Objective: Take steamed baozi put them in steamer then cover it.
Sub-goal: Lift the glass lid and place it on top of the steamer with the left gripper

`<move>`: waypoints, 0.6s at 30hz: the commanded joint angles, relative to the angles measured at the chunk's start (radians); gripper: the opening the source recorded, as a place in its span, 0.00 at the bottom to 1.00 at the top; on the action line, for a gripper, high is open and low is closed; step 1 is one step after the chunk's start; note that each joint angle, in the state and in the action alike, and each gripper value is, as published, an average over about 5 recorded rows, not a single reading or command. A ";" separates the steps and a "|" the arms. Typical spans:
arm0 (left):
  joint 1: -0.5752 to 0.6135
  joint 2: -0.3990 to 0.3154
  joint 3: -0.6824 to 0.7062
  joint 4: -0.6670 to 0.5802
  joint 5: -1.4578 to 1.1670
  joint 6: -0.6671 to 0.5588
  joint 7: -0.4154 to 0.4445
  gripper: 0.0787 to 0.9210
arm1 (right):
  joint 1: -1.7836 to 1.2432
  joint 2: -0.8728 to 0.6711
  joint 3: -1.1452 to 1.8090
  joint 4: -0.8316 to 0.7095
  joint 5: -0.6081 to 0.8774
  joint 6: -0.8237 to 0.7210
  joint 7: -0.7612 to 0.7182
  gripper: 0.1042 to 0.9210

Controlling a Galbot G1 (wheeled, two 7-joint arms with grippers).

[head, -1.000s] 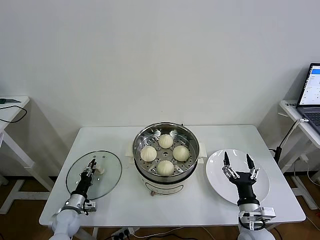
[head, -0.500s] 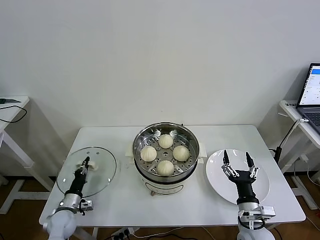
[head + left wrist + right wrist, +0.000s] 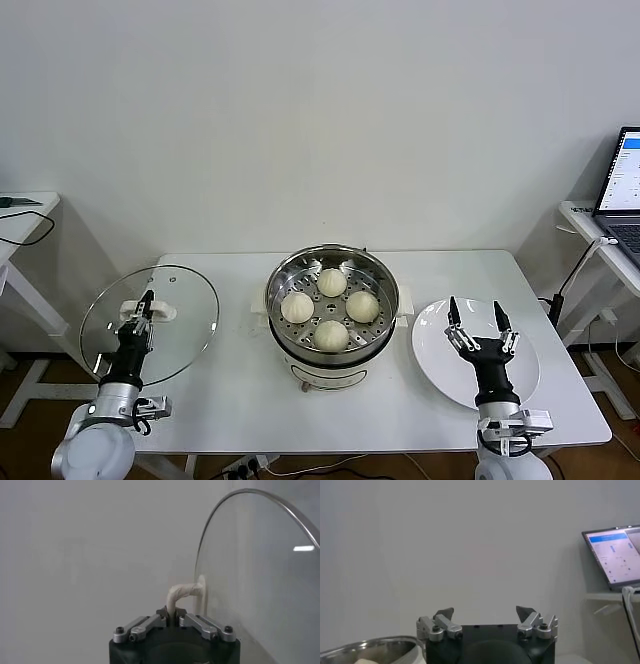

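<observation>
Lifted since a second ago: glass lid [image 3: 150, 322] was flat on the table [image 3: 240, 400] at the left end, now it's up, tilted toward upright and hanging out past the table's left edge. Left gripper [image 3: 148, 303] pinches the lid's white handle [image 3: 147, 310], fingers pressed together on it; the left wrist view shows the handle [image 3: 182, 594] rising straight out of the closed jaws with the lid's pane [image 3: 260, 575] edge-on beside it. Gripping by the handle makes sense, it's the only graspable part and keeps the glass free to swing over.

Right gripper [image 3: 476, 320] hasn't budged, parked over the empty white plate [image 3: 520, 385], fingers spread wide, holding nothing. Idle since its loading job looks finished.

Further in, mid-table: steamer [image 3: 332, 265] on its white base, uncovered. All four steamed baozi [image 3: 331, 308] sit on the perforated floor, spaced apart, so loading seems done.

Only covering is left. Lid is well apart from the steamer and needs levelling before it goes on the rim.
</observation>
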 commanded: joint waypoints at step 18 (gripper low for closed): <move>-0.341 0.093 0.731 -0.222 0.141 0.619 0.379 0.13 | 0.011 0.043 0.025 -0.014 -0.011 0.004 -0.003 0.88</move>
